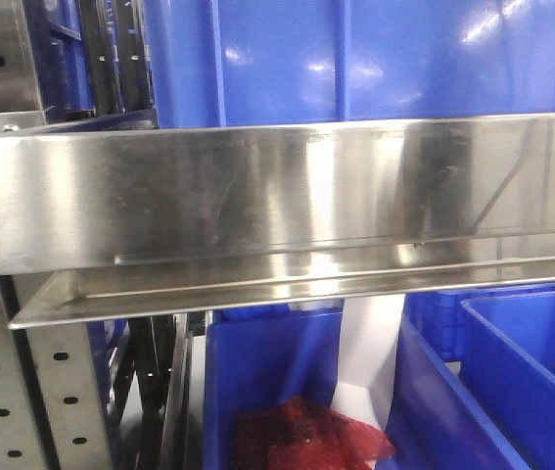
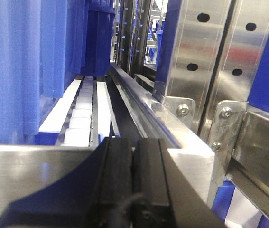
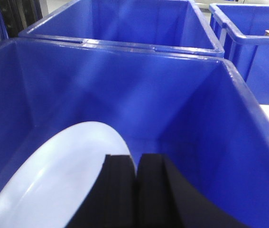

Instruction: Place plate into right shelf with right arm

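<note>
The right gripper, pinched closed on the plate, holds it over a blue bin; shelving appears undone.

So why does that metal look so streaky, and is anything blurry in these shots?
Front view: the steel shelf mirrors the room, so bright glare bands and smeared blue reflections cross its lip. Left wrist view: the left gripper is very close and soft-edged, while the posts behind look sharper. Right wrist view: even light, mild sheen on the bin, plate pale and washed out.
</note>
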